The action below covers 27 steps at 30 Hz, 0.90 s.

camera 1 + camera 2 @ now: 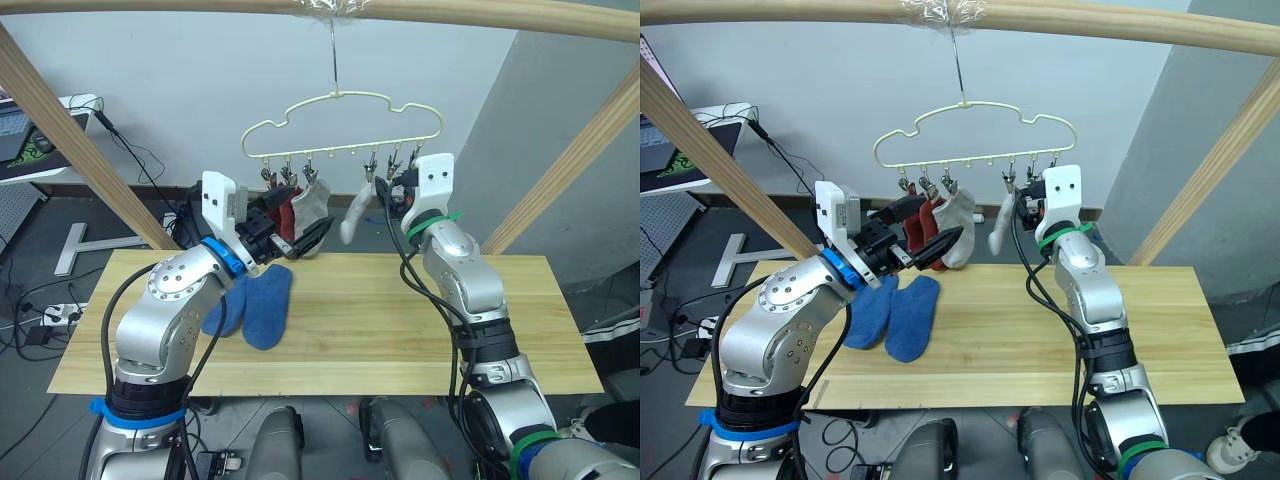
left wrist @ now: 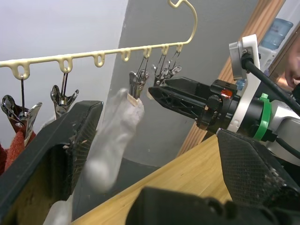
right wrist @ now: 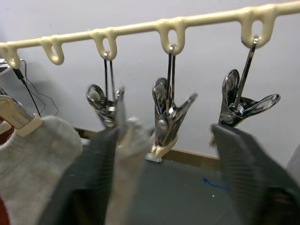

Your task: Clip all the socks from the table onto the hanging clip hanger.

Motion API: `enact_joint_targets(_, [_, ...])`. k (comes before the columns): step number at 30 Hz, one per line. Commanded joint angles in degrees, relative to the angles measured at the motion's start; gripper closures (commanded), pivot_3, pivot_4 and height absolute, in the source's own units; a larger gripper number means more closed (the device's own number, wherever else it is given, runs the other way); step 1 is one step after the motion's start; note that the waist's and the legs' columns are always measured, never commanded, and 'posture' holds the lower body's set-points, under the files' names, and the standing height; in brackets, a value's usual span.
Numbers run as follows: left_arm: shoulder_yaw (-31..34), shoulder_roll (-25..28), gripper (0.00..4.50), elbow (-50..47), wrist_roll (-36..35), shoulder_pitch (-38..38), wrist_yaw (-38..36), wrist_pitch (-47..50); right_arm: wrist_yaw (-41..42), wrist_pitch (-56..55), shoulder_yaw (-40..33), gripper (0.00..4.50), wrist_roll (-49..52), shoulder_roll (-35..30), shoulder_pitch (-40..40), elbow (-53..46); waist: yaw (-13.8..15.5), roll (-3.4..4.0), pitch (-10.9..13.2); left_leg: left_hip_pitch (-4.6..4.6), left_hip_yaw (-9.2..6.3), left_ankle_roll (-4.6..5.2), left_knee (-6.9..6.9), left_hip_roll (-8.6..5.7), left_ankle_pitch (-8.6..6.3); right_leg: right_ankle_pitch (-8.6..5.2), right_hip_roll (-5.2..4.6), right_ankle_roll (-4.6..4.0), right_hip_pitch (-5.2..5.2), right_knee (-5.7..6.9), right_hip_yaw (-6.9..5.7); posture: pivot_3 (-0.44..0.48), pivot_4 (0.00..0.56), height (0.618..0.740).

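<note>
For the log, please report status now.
Both grippers open at the clip hanger. Four socks clipped; two blue socks on the table. Nothing in the way.

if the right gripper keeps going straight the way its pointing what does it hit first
Most likely the metal clips hanging from the clip hanger: the right gripper is open and aimed at them, with a grey sock hanging between its fingers. Behind the clips is just wall, though depth is hard to judge.

Showing the pale-yellow bar of the clip hanger running across, three metal clips dangling from its loops. Hanging from one clip, a light grey sock, blurred, between the parted dark fingers. Sitting beside it, another grey sock.
</note>
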Motion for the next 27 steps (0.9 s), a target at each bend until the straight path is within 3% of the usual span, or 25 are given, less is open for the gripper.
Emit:
enact_joint_targets(1, [0.21,0.55,0.0,-2.22,-0.48,-1.13,-0.18,-0.92,-0.65,-1.85,-1.24,0.03,-0.41,0.42,-2.27,0.12,0.01,0.0,0.0,0.0,0.0,0.0,0.0,0.0,0.0,0.0,0.0,0.0,0.0,0.0,0.0,0.018,0.262,0.74])
enact_joint_targets(8, [0.17,0.6,0.0,-2.07,-0.36,-1.47,-0.14,-0.84,-0.82,-2.75,-1.85,0.03,-0.32,0.9,-3.08,1.19,0.17,0.01,0.01,0.0,0.0,0.0,0.0,0.0,0.0,0.0,0.0,0.0,0.0,-0.01,-0.01,0.02,0.266,0.74])
enact_joint_targets(11, [0.28,0.69,0.0,-2.15,-0.41,-1.32,-0.16,-0.77,-0.86,-2.82,-1.86,0.65,-0.3,0.94,-3.02,1.22,0.18,0.02,0.01,0.0,0.0,0.0,0.0,0.0,0.0,0.0,0.0,0.0,0.0,-0.01,0.0,0.02,0.266,0.74])
enact_joint_targets(15, [0.34,0.8,0.0,-2.42,-0.41,-1.16,-0.07,-0.67,-0.4,-2.41,-1.63,2.0,-0.1,0.78,-2.55,0.26,0.19,0.02,0.02,0.0,0.0,0.0,0.0,0.0,0.0,0.0,0.0,0.0,0.0,-0.01,0.0,0.024,0.266,0.74])
enact_joint_targets(26, [0.38,0.75,0.0,-2.96,-0.83,-0.88,0.19,-0.51,0.79,2.16,-0.28,2.0,0.04,0.24,3.44,-10.47,0.5,0.04,0.03,0.0,-0.04,0.0,0.0,0.01,0.0,0.0,0.0,0.0,0.0,-0.01,0.01,0.021,0.266,0.74])
enact_joint_targets(27, [0.21,0.71,0.0,-2.85,-0.82,-1.08,0.1,-0.53,0.16,2.5,-0.77,2.2,0.23,0.75,3.22,-9.79,0.5,0.04,0.03,0.0,-0.04,0.0,0.01,0.01,0.0,0.0,0.0,0.0,0.0,0.0,0.01,0.015,0.262,0.74])
